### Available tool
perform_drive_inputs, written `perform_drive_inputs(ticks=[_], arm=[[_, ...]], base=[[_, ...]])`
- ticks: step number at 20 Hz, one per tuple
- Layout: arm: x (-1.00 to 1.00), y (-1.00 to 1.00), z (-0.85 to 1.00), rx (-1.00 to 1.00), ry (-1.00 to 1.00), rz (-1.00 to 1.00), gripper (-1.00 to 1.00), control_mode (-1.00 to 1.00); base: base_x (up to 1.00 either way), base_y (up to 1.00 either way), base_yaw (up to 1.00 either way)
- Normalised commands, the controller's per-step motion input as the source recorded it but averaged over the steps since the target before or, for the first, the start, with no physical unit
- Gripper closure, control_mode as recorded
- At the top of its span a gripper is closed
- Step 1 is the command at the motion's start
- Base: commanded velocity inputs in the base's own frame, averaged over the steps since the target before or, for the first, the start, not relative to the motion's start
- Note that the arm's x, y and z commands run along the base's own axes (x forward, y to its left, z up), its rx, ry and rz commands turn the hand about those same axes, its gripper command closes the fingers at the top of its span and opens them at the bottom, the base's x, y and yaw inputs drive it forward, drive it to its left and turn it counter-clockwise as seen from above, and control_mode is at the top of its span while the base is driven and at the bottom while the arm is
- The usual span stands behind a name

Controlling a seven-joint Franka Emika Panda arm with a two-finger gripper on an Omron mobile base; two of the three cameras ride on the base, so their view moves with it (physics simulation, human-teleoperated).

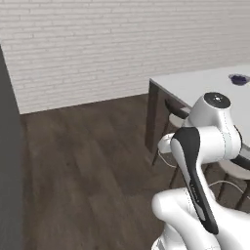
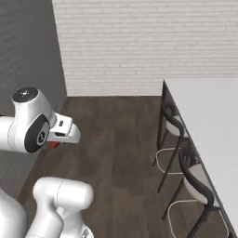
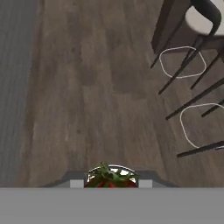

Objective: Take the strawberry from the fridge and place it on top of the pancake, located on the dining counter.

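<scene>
With the strawberry [image 3: 110, 177] clamped in the jaws, high over the dark wood floor [image 3: 96, 100], the carry to the pancake looks underway; next the base likely must close on the white surface [image 2: 209, 121]. Stools [image 2: 186, 172] line its edge, and a pale brick wall [image 1: 122, 44] stands behind.

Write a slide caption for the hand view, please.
Gripper carrying the strawberry above dark wood floor, stools nearby.
</scene>
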Motion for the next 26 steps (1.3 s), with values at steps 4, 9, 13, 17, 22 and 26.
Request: perform_drive_inputs(ticks=[4,9,13,17,22,26], arm=[[0.0,0.0,0.0,0.0,0.0,0.0,1.0,1.0],[0.0,0.0,0.0,0.0,0.0,0.0,1.0,1.0],[0.0,0.0,0.0,0.0,0.0,0.0,1.0,1.0],[0.0,0.0,0.0,0.0,0.0,0.0,1.0,1.0],[0.0,0.0,0.0,0.0,0.0,0.0,1.0,1.0],[0.0,0.0,0.0,0.0,0.0,0.0,1.0,1.0]], base=[[0.2,-0.23,-0.85],[0.03,-0.35,-0.9],[0.03,-0.51,-0.88],[0.01,-0.64,-0.85],[0.04,-0.68,-0.81],[0.49,-0.85,-0.59]])
